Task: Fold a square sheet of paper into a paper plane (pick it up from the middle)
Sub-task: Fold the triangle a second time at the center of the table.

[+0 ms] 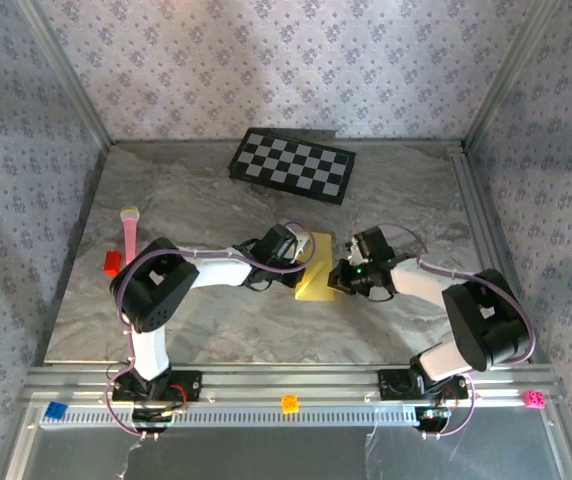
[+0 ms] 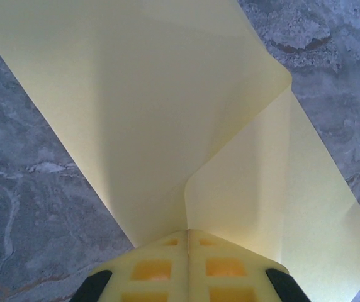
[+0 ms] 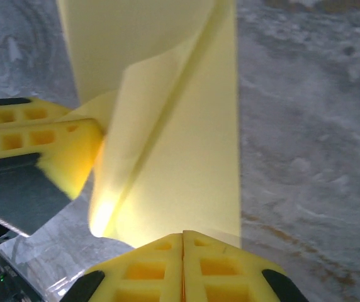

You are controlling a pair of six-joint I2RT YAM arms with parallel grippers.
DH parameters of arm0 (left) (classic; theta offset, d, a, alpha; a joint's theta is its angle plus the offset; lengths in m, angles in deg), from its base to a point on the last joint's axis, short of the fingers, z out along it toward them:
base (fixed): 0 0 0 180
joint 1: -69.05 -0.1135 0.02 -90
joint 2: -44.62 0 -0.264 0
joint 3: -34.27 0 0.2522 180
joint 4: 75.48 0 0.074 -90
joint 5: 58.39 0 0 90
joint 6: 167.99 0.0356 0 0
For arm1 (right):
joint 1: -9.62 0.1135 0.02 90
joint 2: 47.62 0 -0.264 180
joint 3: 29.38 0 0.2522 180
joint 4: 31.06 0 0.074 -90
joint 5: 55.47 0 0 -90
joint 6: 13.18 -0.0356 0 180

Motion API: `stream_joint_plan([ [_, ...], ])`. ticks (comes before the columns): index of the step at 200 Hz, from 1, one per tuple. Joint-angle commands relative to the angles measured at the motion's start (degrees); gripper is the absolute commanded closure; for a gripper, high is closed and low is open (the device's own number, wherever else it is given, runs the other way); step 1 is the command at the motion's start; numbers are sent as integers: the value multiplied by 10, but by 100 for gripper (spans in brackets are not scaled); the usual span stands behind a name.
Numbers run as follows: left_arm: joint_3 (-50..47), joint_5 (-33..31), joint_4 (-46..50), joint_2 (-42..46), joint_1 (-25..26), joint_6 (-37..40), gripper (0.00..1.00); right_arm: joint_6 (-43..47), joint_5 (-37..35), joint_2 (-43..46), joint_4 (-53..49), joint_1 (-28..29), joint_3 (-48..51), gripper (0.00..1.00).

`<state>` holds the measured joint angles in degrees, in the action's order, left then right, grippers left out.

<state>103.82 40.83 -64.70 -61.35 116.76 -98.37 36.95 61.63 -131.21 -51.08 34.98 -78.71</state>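
Mid-fold, the left gripper [image 2: 187, 235] pinches and the right gripper [image 3: 182, 237] hovers over an edge of the square sheet of paper [image 1: 315, 272], held bent above the middle of the counter [image 1: 186, 200]; the next move likely calls for aligning the edges before creasing.

Walls [image 1: 266, 60] papered in pale grey with a small floral print close the top, left and right of the frame. Aluminium posts [image 1: 66, 75] stand at the upper corners. The desk [image 1: 186, 200] is grey veined marble, with a metal rail [image 1: 266, 379] along its lower edge
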Motion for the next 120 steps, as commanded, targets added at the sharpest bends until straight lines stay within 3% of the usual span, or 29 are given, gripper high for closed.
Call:
stream_joint_plan([
  [1,0,11,17,-5,2,-28,97,9,-8,5,-25,13,-16,91],
  [120,5,-49,37,13,41,-114,98,-21,-30,-25,-10,30,4,96],
])
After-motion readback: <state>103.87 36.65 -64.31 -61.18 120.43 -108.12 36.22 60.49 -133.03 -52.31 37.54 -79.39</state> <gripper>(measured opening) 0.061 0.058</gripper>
